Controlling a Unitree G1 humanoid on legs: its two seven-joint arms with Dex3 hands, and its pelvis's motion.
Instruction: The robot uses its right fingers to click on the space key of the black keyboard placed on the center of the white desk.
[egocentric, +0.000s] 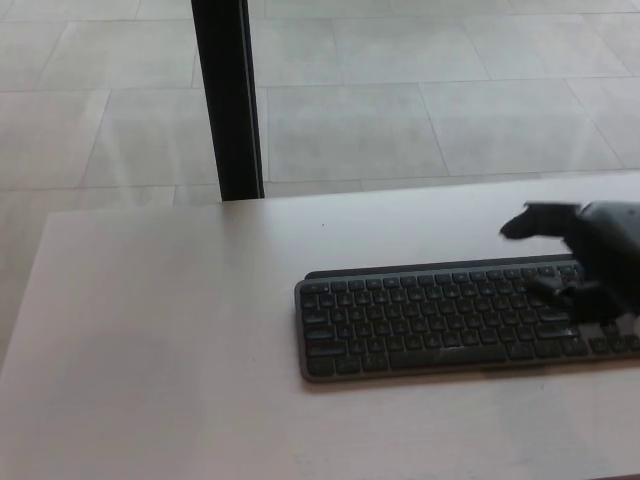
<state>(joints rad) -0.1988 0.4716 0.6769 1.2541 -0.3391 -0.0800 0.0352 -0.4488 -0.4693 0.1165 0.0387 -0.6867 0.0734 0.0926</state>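
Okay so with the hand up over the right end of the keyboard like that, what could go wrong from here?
1. The right hand is blurred and raised above the black keyboard's right end, well away from the space key; coming down there, it could strike the wrong keys.
2. Its thick fingers span several keys, so even on target a press may catch neighbouring keys.
3. A glancing hit could push the keyboard across the smooth white desk.

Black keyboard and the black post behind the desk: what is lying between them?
Nothing: in the head view, only bare white desk stretches from the black keyboard back to the black post.
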